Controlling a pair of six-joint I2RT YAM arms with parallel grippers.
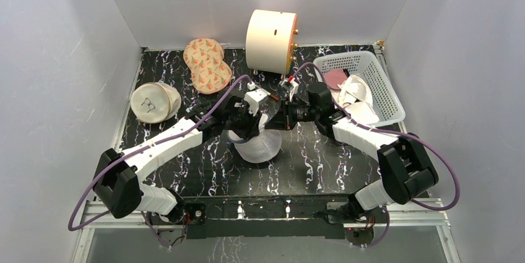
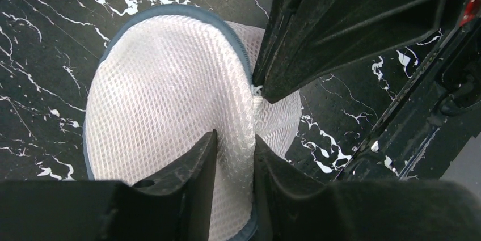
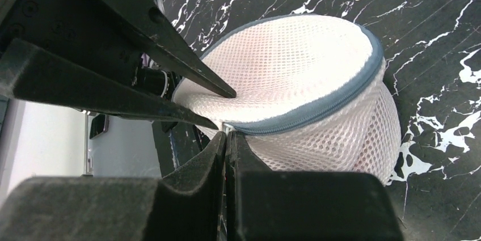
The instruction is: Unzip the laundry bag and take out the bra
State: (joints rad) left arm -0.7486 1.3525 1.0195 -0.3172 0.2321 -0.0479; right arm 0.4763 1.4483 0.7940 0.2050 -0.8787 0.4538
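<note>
The laundry bag (image 1: 260, 145) is a round white mesh drum with a blue-grey zip rim, standing mid-table. My left gripper (image 1: 249, 122) is closing on a fold of its mesh; the left wrist view shows the fabric pinched between the gripper (image 2: 233, 136) on the bag (image 2: 164, 93). My right gripper (image 1: 277, 124) meets it from the right. In the right wrist view it (image 3: 227, 134) is shut at the end of the zip (image 3: 317, 108), on the small metal pull. The zip line on the bag (image 3: 300, 59) looks closed. The bra is not in view.
A cream round pouch (image 1: 155, 102) lies at the left and an orange patterned pouch (image 1: 207, 65) at the back. A cream cylinder (image 1: 270, 39) stands at the back centre. A white basket (image 1: 387, 99) with cloth items sits at the right.
</note>
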